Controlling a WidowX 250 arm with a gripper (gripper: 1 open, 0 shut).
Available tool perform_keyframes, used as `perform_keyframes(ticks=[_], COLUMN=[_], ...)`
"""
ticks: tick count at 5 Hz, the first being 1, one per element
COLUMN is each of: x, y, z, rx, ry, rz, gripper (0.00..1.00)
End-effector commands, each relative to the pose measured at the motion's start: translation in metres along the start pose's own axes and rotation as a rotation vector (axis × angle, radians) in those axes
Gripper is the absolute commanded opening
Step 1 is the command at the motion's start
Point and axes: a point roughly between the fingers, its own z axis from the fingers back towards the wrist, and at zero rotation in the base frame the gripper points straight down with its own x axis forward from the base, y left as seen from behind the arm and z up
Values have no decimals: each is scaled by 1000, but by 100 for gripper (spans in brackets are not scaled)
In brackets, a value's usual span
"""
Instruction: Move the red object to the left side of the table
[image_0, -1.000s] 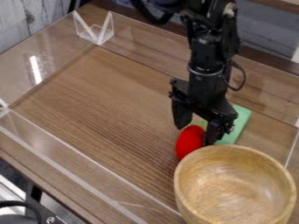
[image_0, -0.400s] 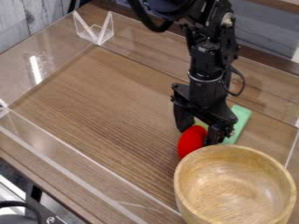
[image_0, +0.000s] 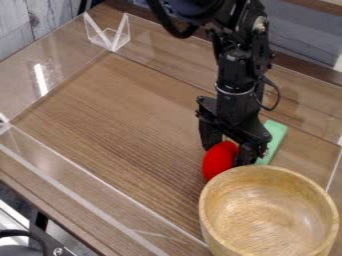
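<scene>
Pointing straight down, the black gripper (image_0: 233, 146) stands low over the desk (image_0: 120, 120) with its jaws closed, one finger on each side of the red object (image_0: 219, 160). That red object, small and rounded, is at about four o'clock from the middle of the desk, on the right half of the surface. Only its right edge is hidden behind a finger; the jaws are closed on it.

Just beyond the red object, toward two o'clock from it, lies a flat light-green block (image_0: 274, 140), partly covered by the gripper's right finger. At six o'clock from the red object, very near it, stands a large wooden bowl (image_0: 267, 215) whose rim almost reaches the red object; the bowl is upright and shows a bare inside.

The black arm (image_0: 241, 50) rises from the gripper toward twelve o'clock and leaves the view at the top edge. Low clear walls (image_0: 60, 165) border the brown wood-grain desk, and a folded clear piece (image_0: 107, 35) stands at the far corner around eleven o'clock, well apart from everything else. The left half of the desk shows only wood grain and reflections.
</scene>
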Motion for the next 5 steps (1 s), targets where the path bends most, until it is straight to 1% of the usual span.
perform_keyframes(ticks=[1, 3, 5], x=[7, 10, 14], y=[5, 11, 14], z=[9, 12, 11], rx=[-2, -5, -5], ry=[-39, -52, -55], rz=[10, 33, 46], gripper=[100, 100, 100])
